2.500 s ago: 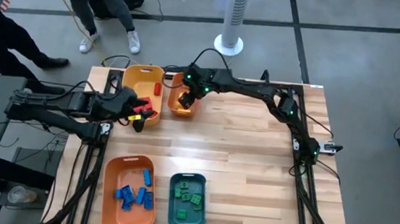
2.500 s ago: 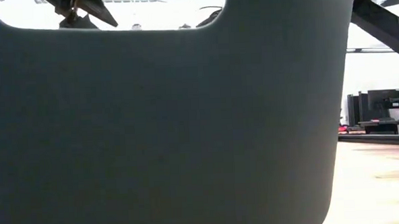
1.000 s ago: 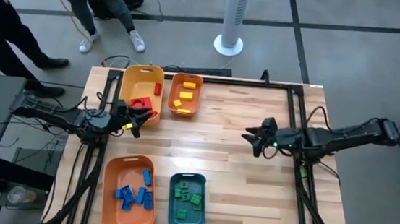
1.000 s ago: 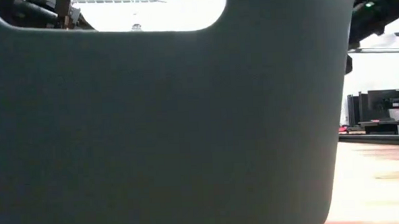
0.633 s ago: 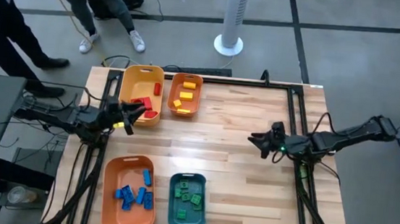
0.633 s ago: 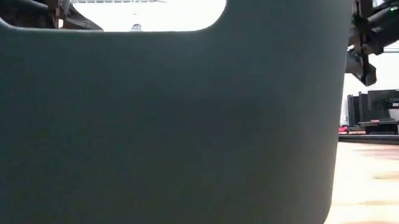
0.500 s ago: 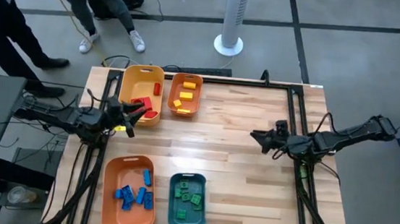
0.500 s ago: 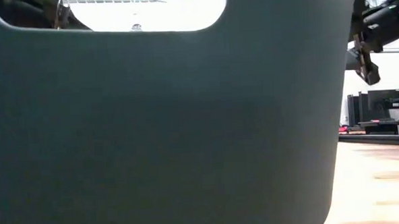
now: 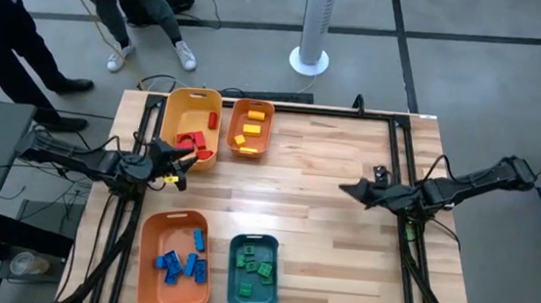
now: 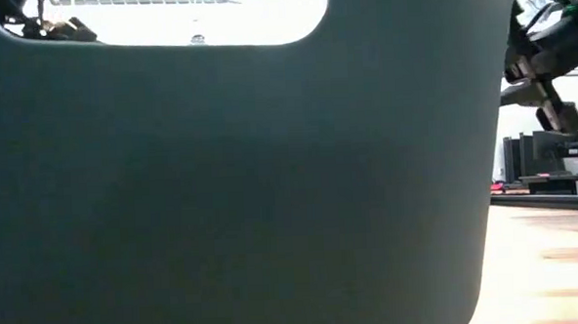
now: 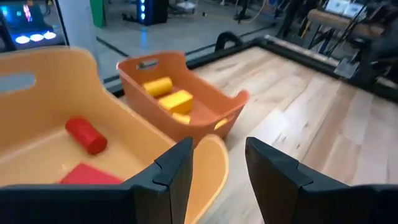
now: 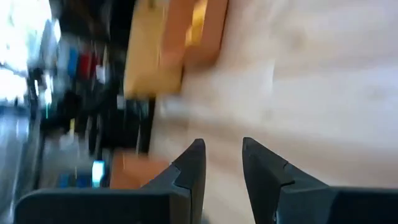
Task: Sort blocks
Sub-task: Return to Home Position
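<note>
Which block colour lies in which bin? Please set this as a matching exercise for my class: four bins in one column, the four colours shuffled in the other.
Bins
1. yellow bin
2. small orange bin
3. large orange bin
4. teal bin

Contents
A. green blocks
B. red blocks
C. blue blocks
D. yellow blocks

Pairs: 1-B, 2-D, 3-C, 4-A
</note>
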